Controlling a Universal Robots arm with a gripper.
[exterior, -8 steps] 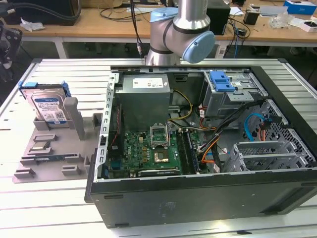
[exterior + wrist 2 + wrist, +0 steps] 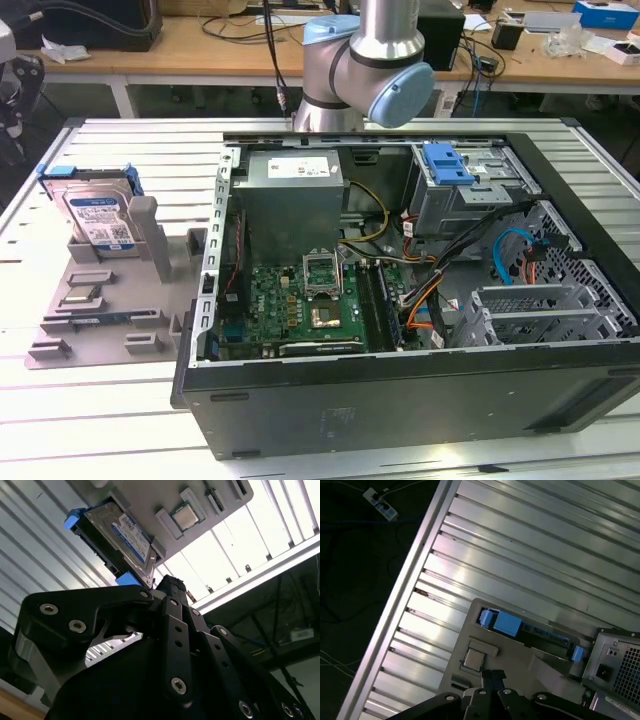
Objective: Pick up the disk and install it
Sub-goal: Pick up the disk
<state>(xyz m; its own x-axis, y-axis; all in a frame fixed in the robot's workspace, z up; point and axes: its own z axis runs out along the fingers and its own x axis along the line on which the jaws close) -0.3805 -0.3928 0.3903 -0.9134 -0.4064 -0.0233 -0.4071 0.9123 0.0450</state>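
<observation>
**Gripper clenched on nothing, disk upright in its stand**

In both wrist views the gripper [image 2: 169,586] [image 2: 492,676] has its black fingers pressed together tip to tip, with nothing caught between them. The disk [image 2: 117,535] lies out beyond the fingertips and apart from them; no part of the tool touches it. It stands on edge, leaning back a little, in a slot of the grey fixture tray [image 2: 150,495], with its white-and-blue label facing the gripper and its blue carrier frame round the edges.

In the first wrist view the same disk [image 2: 507,624] is seen edge-on from above (mostly the blue frame and a dark strip). It sits farther out from the fingertips than the small square processor chip [image 2: 474,659], which lies flat in a recess of the tray [image 2: 520,652]. A corner of the computer case [image 2: 615,665] shows off to one side of the fingers, just beside the tray.

In the exterior view the arm [image 2: 370,70] rises behind the open computer case [image 2: 400,400]. The disk [image 2: 95,215] and its tray [image 2: 150,320] rest on the slatted aluminium table [image 2: 120,150] at the exterior view's left, outside the case. The metal drive cage [image 2: 480,190], topped by a blue latch [image 2: 447,163], sits inside the case, well apart from the disk.
</observation>
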